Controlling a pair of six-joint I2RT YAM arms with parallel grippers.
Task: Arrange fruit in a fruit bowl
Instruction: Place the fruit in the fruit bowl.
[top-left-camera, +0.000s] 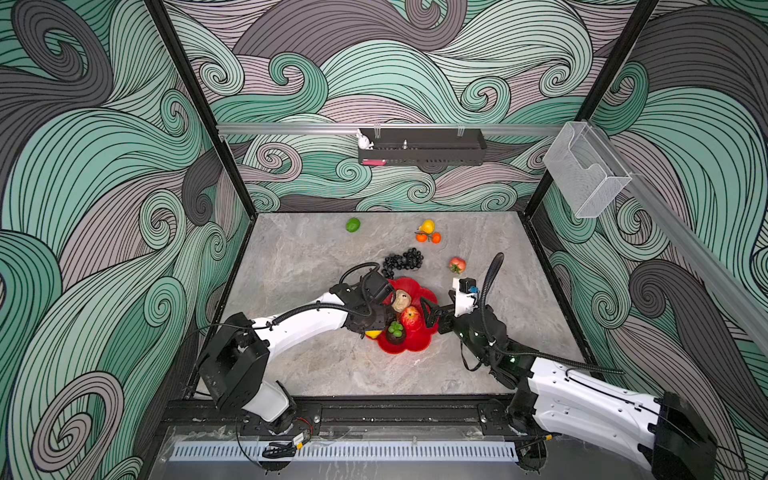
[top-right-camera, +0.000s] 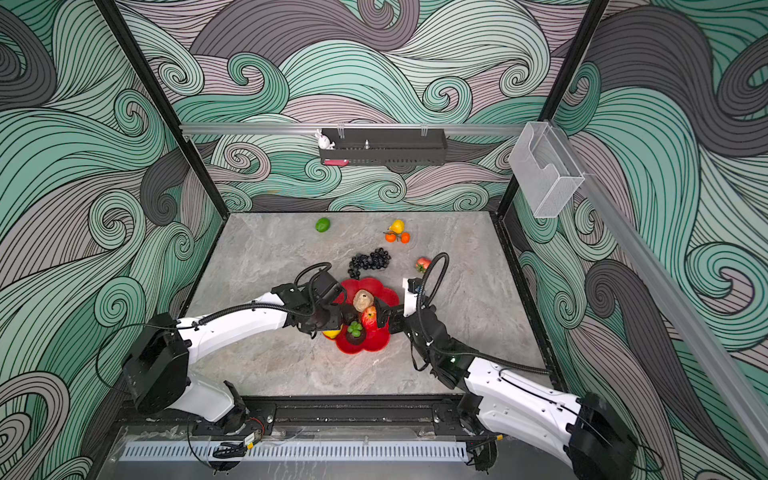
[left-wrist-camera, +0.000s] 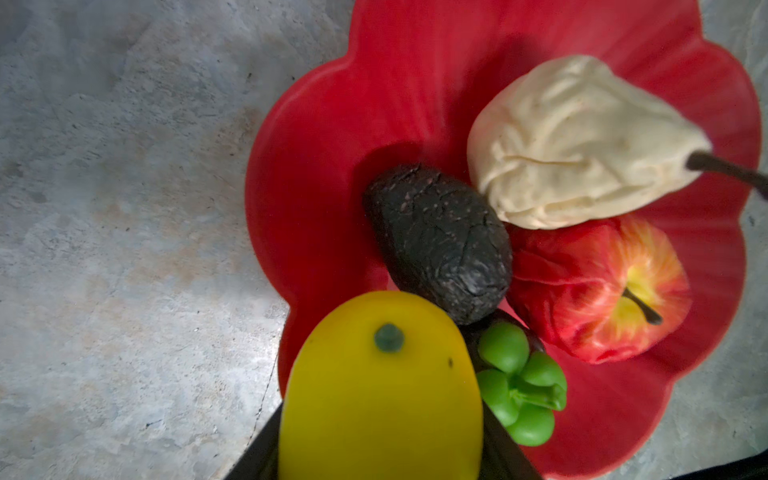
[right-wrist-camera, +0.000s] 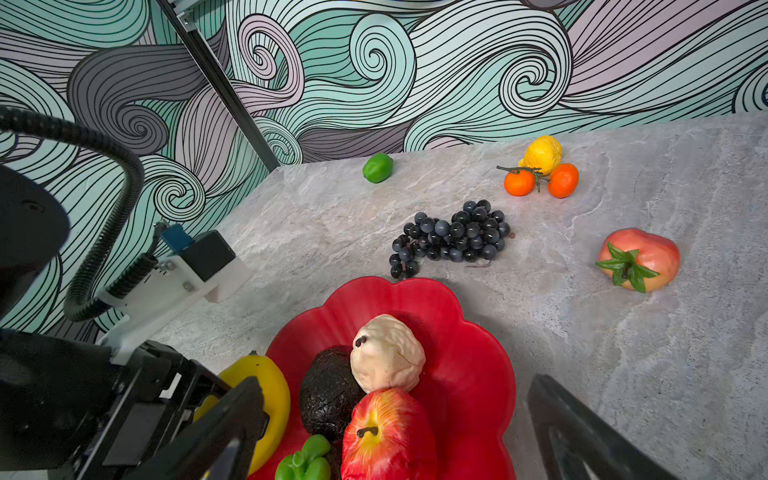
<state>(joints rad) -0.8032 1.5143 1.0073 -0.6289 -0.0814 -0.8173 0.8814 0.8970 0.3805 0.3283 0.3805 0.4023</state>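
Yellow mango (left-wrist-camera: 380, 386), pinched in L hand (left-wrist-camera: 380, 453), over fruit bowl (left-wrist-camera: 332, 124) rim, long axis aimed inward at avocado (left-wrist-camera: 440, 245); R hand (right-wrist-camera: 399, 449) spread wide, opposite side.

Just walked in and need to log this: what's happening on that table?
The left tool holds a yellow mango at the edge of the red fruit bowl. In it lie a pear, avocado, apple and mangosteen. The right tool stands open beside the apple. On the table lie grapes, a lime, tangerines, a lemon and a red fruit.
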